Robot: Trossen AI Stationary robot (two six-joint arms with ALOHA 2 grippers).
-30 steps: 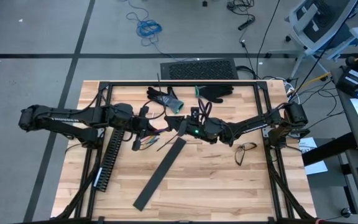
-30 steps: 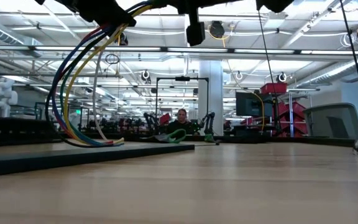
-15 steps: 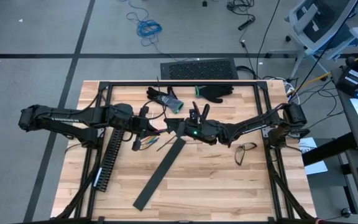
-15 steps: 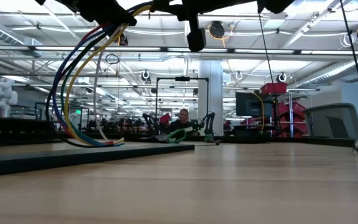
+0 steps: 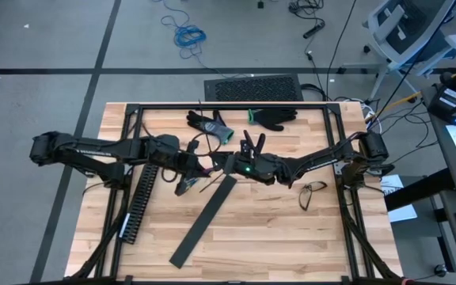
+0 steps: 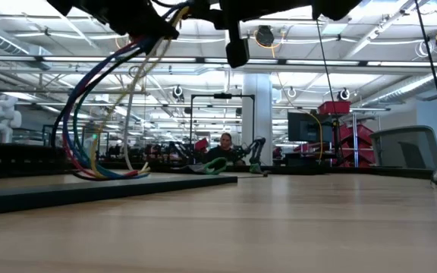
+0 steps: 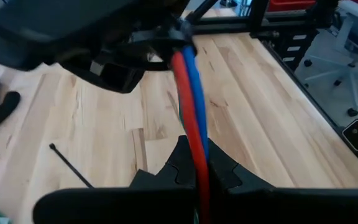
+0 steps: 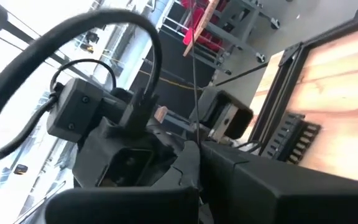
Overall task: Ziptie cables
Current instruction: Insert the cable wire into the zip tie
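your cables hang in a coloured loop from the left gripper, which is clamped shut on their upper part above the middle of the table; the free ends trail down to the wood at about 7 o'clock of that gripper. in the left wrist view you see the red and blue strands running straight between the closed fingers. since a second ago the left arm has pushed in toward 3 o'clock, the jaws have nipped a touch tighter, and the loop in the low view has swung and narrowed; the right gripper, jaws together, has barely moved and the two still sit almost touching. whether it pinches a tie, you cannot tell from here. i judge that means the bundle is gathered and presented for the tie, not yet seen cinched

around you: a loose zip tie lies on the wood near the cables' ends, a flat black strip runs toward 7 o'clock, the slotted black duct lies at 8 o'clock, gloves and a second glove sit at 12 o'clock, and glasses rest at 4 o'clock. nothing on the table blocks the work; the crowding of the two wrists is your real constraint
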